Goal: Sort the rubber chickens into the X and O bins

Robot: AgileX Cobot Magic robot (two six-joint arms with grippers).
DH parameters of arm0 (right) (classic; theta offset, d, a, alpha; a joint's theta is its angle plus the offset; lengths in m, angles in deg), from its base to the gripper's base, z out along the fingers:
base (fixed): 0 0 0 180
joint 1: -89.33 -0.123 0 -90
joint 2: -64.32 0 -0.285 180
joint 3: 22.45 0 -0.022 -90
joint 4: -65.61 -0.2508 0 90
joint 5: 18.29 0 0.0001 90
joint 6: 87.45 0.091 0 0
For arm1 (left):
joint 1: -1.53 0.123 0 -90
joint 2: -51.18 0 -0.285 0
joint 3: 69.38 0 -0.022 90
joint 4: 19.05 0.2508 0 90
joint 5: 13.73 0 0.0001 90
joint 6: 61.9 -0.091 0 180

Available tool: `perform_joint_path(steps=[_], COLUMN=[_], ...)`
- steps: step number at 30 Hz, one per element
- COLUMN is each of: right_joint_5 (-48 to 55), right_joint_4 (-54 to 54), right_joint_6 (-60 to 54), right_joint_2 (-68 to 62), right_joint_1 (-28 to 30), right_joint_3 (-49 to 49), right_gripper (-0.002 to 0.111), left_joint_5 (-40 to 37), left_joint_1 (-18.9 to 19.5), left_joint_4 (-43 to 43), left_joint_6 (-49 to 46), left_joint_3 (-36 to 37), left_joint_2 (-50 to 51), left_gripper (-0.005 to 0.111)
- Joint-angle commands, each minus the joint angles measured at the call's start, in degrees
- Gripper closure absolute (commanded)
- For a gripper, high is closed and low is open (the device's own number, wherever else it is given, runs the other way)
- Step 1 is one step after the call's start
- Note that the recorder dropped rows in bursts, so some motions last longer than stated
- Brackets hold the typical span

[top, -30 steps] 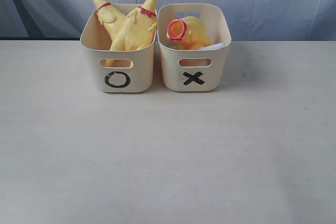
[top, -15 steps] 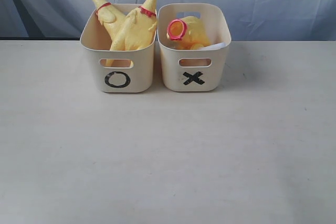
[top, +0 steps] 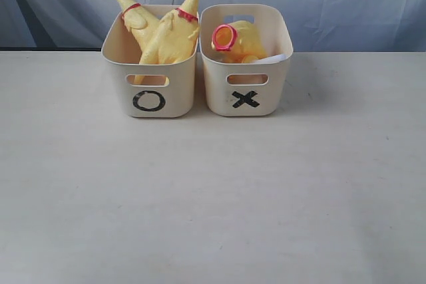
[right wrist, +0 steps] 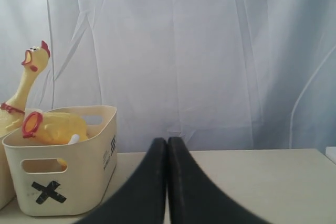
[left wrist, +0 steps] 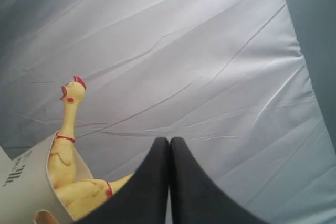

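Looking soft and light, the chickens (top: 168, 38) probably want a pinch at the neck; left gripper (left wrist: 169, 150) and right gripper (right wrist: 167, 150) are closed, empty.

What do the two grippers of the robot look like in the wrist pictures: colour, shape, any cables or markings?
The left gripper and the right gripper look alike. Each has two plain black fingers, smooth and matte, broad at the base and narrowing to a rounded tip. No cables, markings or screws show on them. The arms themselves appear in no view.
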Motion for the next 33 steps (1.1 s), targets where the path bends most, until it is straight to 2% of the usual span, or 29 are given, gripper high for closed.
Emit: perform_joint_path(steps=[1,4,9,11,16,20,25,31,33], right_joint_5=[-0.1,-0.1,-0.1,-0.1,-0.1,-0.1,0.0,0.0,0.0], right_joint_4=[-0.3,-0.3,-0.3,-0.3,-0.3,-0.3,-0.3,-0.3,-0.3], right_joint_6=[-0.1,-0.1,-0.1,-0.1,-0.1,-0.1,-0.1,-0.1,-0.1], right_joint_2=[0.2,0.2,0.2,0.2,0.2,0.2,0.2,0.2,0.2], right_joint_1=[0.3,0.3,0.3,0.3,0.3,0.3,0.3,0.3,0.3], right_joint_3=[0.4,0.4,0.4,0.4,0.4,0.4,0.4,0.4,0.4], right_gripper=[0.108,0.108,0.108,0.108,0.108,0.108,0.108,0.108,0.108], left_joint_5=[0.1,0.2,0.3,-0.1,-0.8,-6.3,-9.4,-21.6,-23.1], left_joint_1=[0.0,0.0,0.0,0.0,0.0,0.0,0.0,0.0,0.0], left_joint_4=[5.1,-0.5,-23.1,-29.2,-29.9,-29.9,-29.9,-29.9,-29.9], left_joint_6=[-0.1,-0.1,-0.1,-0.1,-0.1,-0.1,-0.1,-0.1,-0.2], left_joint_3=[0.2,0.4,3.2,4.9,5.9,5.9,5.9,5.9,5.9], left_joint_2=[-0.3,-0.3,-0.3,-0.3,-0.3,-0.3,-0.3,-0.3,-0.3], left_gripper=[0.107,0.107,0.107,0.107,0.107,0.107,0.107,0.107,0.107])
